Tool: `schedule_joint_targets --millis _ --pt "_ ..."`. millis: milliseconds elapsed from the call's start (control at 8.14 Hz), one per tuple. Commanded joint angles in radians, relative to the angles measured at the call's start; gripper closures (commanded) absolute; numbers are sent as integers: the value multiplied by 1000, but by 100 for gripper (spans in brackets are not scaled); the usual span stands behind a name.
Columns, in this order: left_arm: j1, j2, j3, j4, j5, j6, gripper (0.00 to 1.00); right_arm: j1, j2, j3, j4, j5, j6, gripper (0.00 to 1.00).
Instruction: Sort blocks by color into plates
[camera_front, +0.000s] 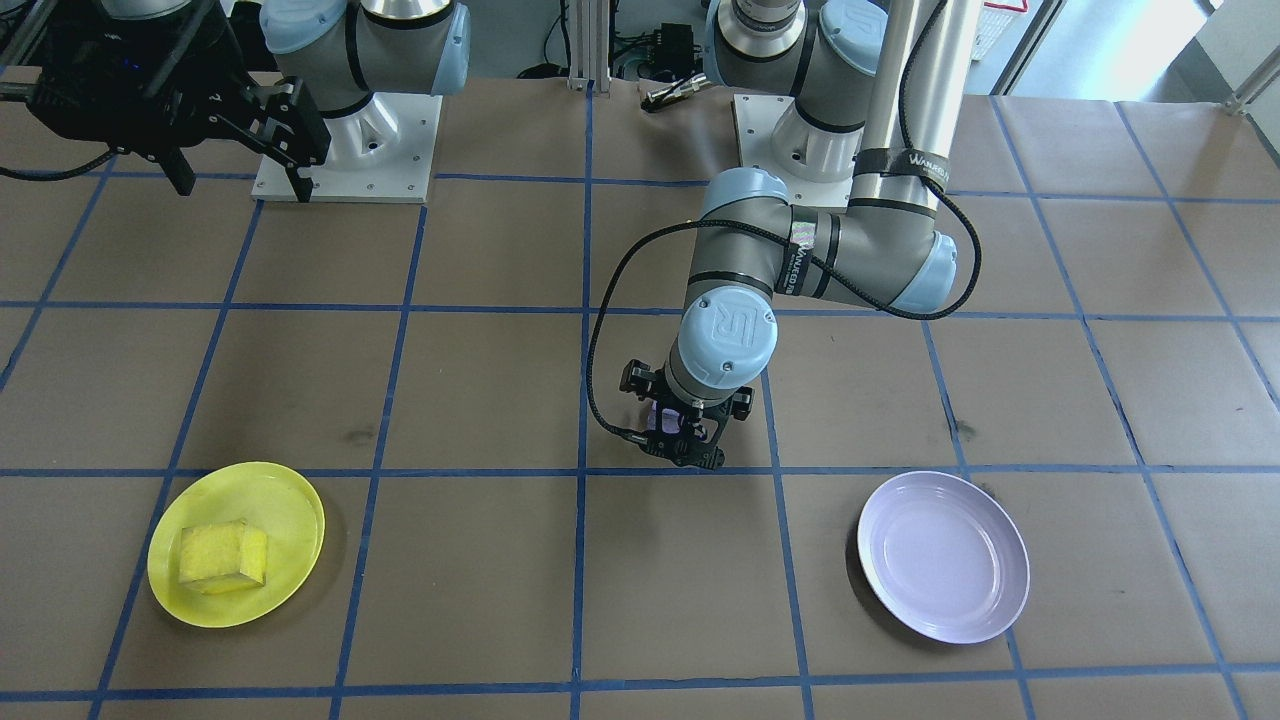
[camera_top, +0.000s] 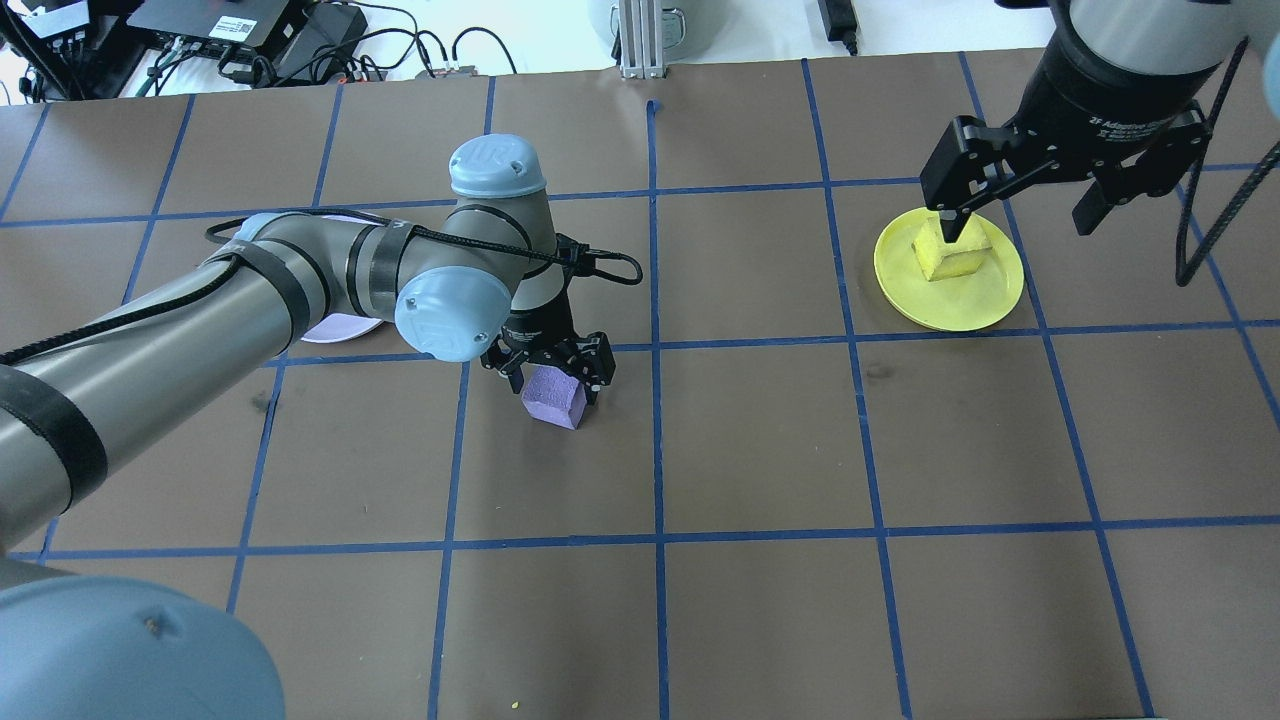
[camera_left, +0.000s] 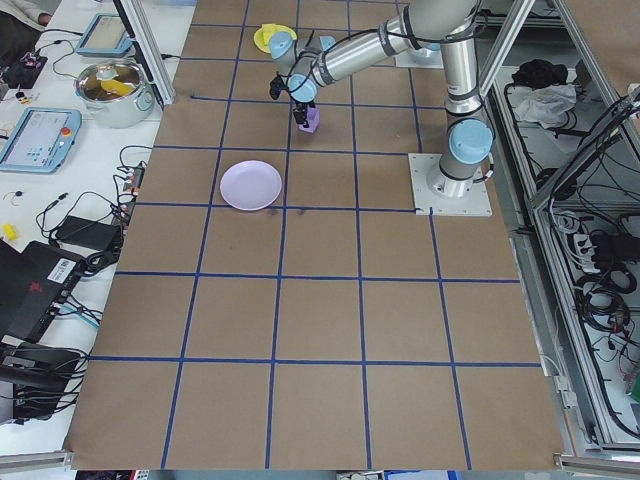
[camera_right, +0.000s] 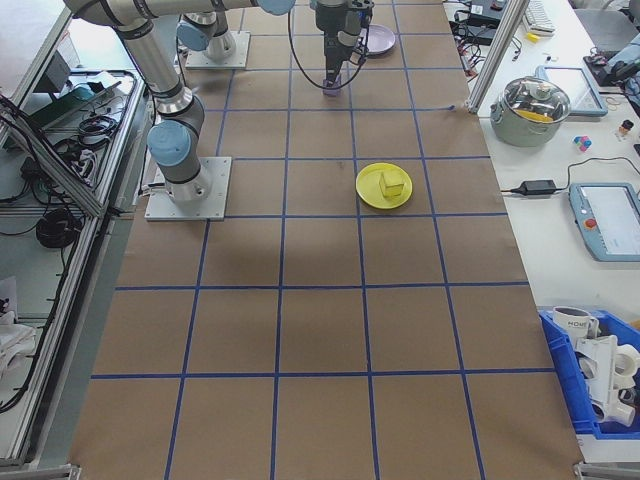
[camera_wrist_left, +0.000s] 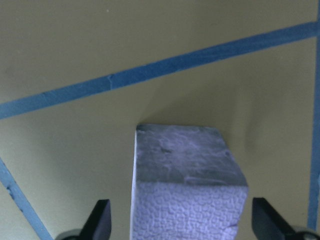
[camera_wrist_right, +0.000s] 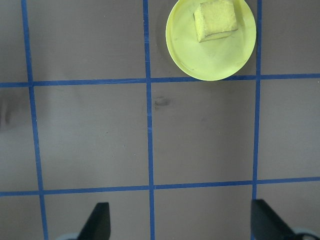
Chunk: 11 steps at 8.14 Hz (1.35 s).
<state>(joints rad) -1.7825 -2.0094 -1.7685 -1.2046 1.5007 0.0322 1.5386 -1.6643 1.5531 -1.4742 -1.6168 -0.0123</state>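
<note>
Purple block (camera_top: 555, 397) sits between the left end effector's (camera_top: 553, 368) spread fingers, seemingly untouched; right end effector (camera_top: 1020, 195), marked "2F Adaptive", gapes.

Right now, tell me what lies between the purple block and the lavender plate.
Front-facing view: only bare brown paper and a blue tape line separate the purple block from the lavender plate.

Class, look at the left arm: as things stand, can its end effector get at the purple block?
Probably yes. The left end effector is already down over the purple block, open, with a finger on each side and gaps showing. Nothing else lies near it on the table.
</note>
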Motion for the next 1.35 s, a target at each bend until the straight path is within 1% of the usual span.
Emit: schedule_joint_targets --millis 0,123,246,491,614,737,860,982,1105,1228 --pt "0 -8 -2 17 -3 -3 31 0 2 -1 0 0 0 0" --pt "0 -3 -2 14 -11 -5 72 0 2 -1 0 0 0 0" --pt "0 7 -2 10 -67 -5 100 0 2 -1 0 -2 0 0" --pt "2 35 12 -9 -62 -5 100 0 2 -1 0 0 0 0" --pt "12 52 14 -77 -57 -3 100 0 2 -1 0 0 0 0" --pt "23 81 35 -142 -21 8 100 0 2 -1 0 0 0 0" --pt "47 115 82 -170 57 12 100 0 2 -1 0 0 0 0" --pt "82 129 134 -214 68 24 100 0 2 1 0 0 0 0" --pt "127 126 188 -222 70 72 100 0 3 1 0 -2 -2 0" --pt "176 117 222 -222 69 107 100 0 12 1 -3 -5 -8 0"
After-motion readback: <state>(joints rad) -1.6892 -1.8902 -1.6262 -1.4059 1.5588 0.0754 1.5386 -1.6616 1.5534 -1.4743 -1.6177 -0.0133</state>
